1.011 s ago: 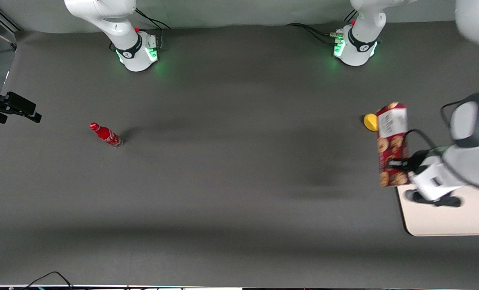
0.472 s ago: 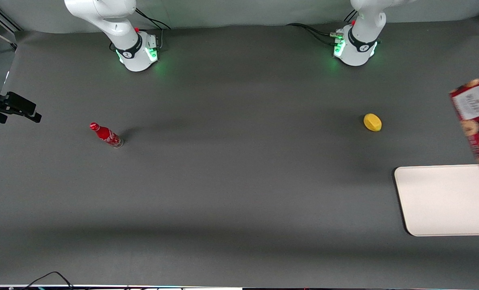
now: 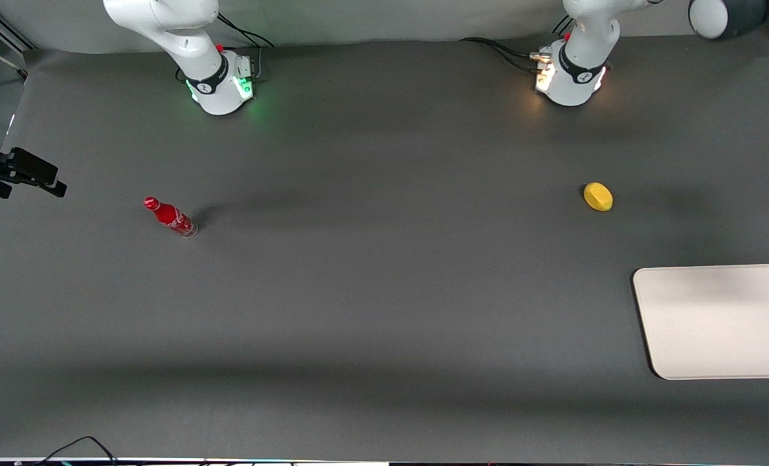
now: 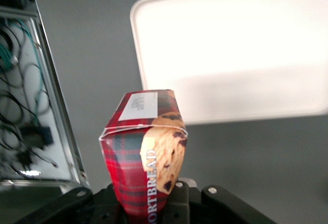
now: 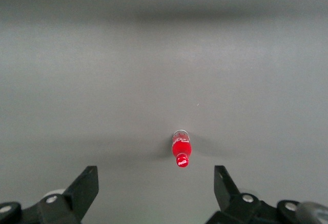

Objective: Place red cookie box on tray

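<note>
From the front, the working arm's gripper and the red cookie box are out of sight; only a grey-and-white joint of that arm (image 3: 727,14) pokes in above the table's edge. The wrist camera is what gives them away: the gripper (image 4: 148,208) sits at the base of the red cookie box (image 4: 144,155), its dark body cut off by the frame, and the box rises straight out of it, clamped between the jaws. The fingertips themselves are covered by the carton. The box's tartan side reads "ORTBREAD" with the first two letters lost at the frame edge, a chocolate-chip cookie is printed beside it, and a white label sits on its end, too small to read.

The box is held in the air above bare mat, with the tray (image 4: 230,55) lying flat near it, one rounded corner in view and the rest running out of frame. In the front view the cream tray (image 3: 714,320) is also clipped at the picture's side and carries nothing.

The dark grey mat (image 3: 384,291) covers the whole table. A lemon (image 3: 598,196) lies farther from the front camera than the tray. A small red bottle (image 3: 170,217) stands toward the parked arm's end. Past the mat's edge, a metal rail and tangled cables (image 4: 20,106) show.
</note>
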